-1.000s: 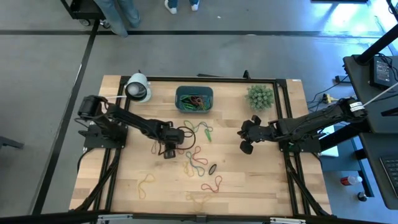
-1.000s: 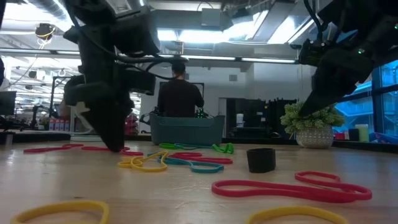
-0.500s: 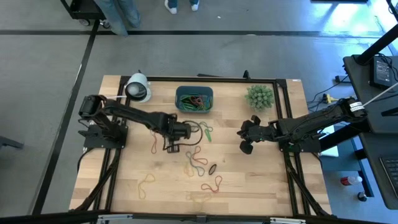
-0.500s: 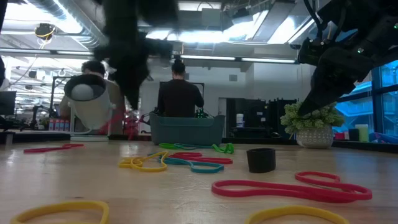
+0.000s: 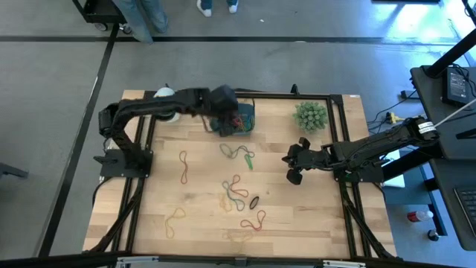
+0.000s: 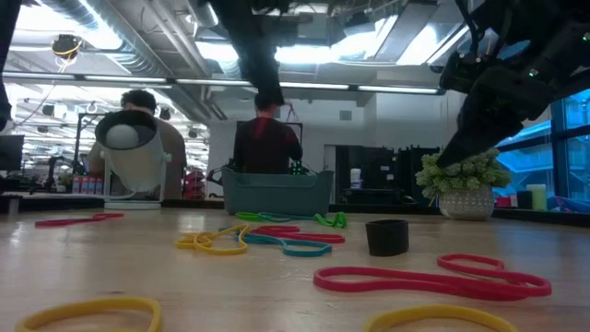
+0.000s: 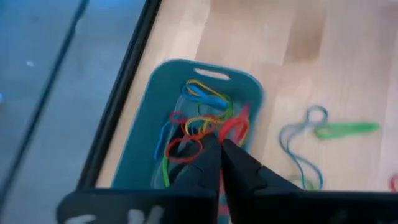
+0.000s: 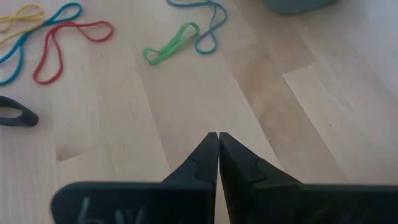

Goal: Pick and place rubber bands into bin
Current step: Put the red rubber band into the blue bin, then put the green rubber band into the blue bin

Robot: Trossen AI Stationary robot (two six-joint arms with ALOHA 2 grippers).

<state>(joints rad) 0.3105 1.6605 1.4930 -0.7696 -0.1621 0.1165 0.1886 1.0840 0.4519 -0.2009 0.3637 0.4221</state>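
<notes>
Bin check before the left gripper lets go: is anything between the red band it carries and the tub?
Nothing visible. The left gripper hangs over the bin, shut on a red rubber band, with only other bands in the bin below it.

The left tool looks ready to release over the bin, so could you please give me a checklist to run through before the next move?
1. Left tool above the bin: ok.
2. Left tool shut on a red rubber band: ok.
3. Bin upright, bands already inside: ok.
4. Right tool shut, empty, away from the bin: ok.
5. Green band and others remaining on the table: not ok.
6. Held band clear of the bin's rim: ok.
</notes>
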